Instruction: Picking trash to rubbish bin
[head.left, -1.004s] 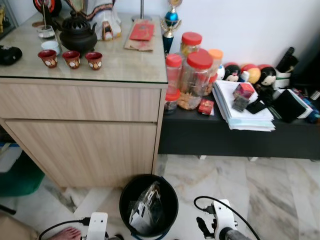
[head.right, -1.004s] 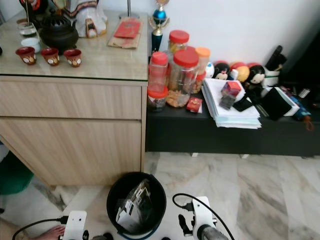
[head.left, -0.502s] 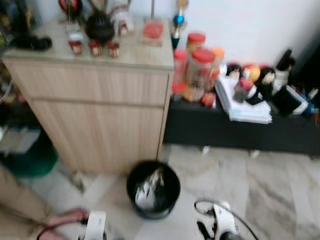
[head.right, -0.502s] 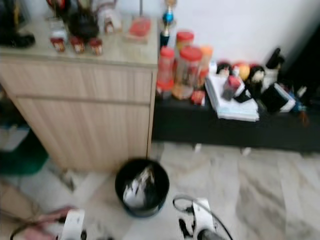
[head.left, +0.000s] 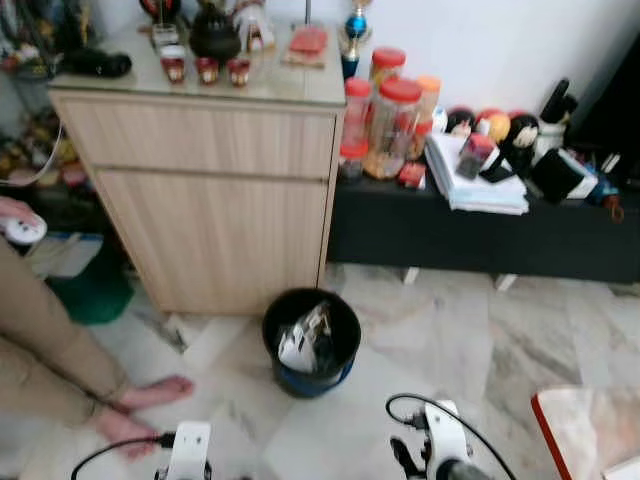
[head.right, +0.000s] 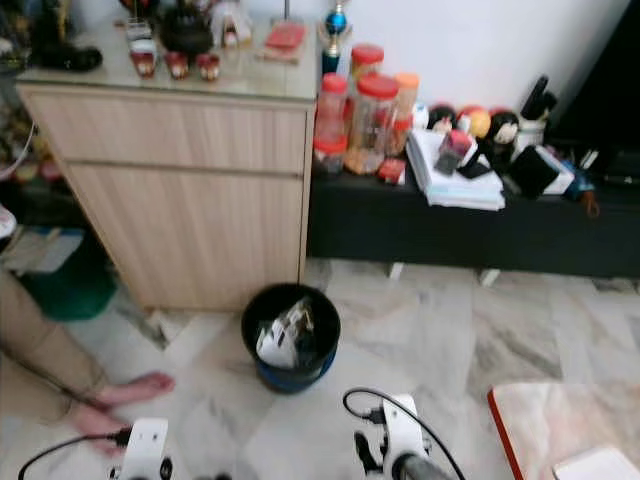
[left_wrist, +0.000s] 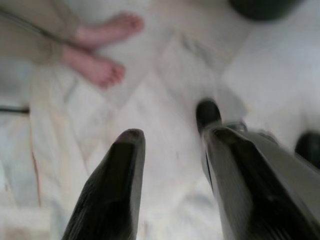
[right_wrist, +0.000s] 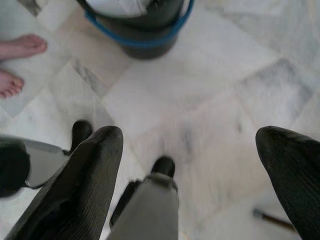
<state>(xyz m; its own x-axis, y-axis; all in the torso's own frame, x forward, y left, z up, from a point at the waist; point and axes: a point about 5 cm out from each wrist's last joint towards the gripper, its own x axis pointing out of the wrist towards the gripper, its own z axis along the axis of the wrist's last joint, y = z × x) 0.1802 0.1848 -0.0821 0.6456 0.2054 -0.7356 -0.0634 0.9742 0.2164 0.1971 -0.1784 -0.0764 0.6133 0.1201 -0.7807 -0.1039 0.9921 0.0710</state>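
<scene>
A black rubbish bin (head.left: 316, 384) with a blue band stands on the marble floor in front of the wooden cabinet. Crumpled white and clear wrappers (head.left: 304, 342) lie inside it. Both arms hang low in front of me, short of the bin. In the left wrist view my left gripper (left_wrist: 170, 142) is open over bare floor, with nothing between its fingers. In the right wrist view my right gripper (right_wrist: 192, 147) is spread wide open and holds nothing. The bin (right_wrist: 145, 37) stands a short way ahead of it.
A person's trouser leg and bare feet (head.left: 140, 400) are on the floor to the left of the bin. The light wood cabinet (head.left: 210, 190) stands behind it. A low black bench (head.left: 480, 245) holds jars and papers. A red-edged mat (head.left: 590, 430) lies at front right.
The camera has pulled back and shifted, so the bin sits farther away and higher in view. A person's leg and feet now show at the left, a mat at right.
</scene>
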